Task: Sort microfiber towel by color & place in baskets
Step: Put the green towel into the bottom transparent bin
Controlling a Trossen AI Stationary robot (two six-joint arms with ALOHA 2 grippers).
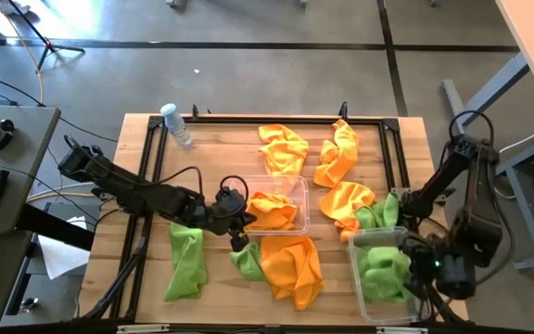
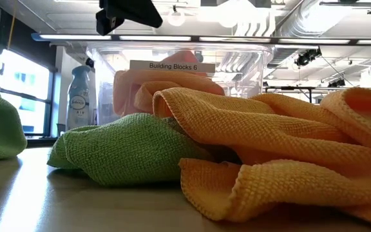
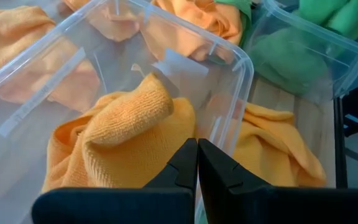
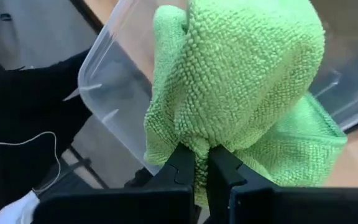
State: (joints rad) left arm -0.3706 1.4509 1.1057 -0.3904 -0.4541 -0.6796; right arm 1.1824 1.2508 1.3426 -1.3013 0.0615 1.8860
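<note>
Wooden tabletop (image 1: 221,153) holds several loose towels: sorting seems partly done. Right pincer (image 4: 201,163) grips a green towel (image 4: 241,81) over its basket (image 1: 364,301); left pincer (image 3: 197,163), closed empty, hovers at the orange-filled basket (image 1: 299,190).

label "Building Blocks 6" | on clear basket (image 2: 250,58) | bottle (image 2: 80,96) brand: Febreze

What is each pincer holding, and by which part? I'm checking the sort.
The right pincer pinches a lime green fuzzy cloth by a bunched fold. The left pincer is shut, holding nothing.
</note>
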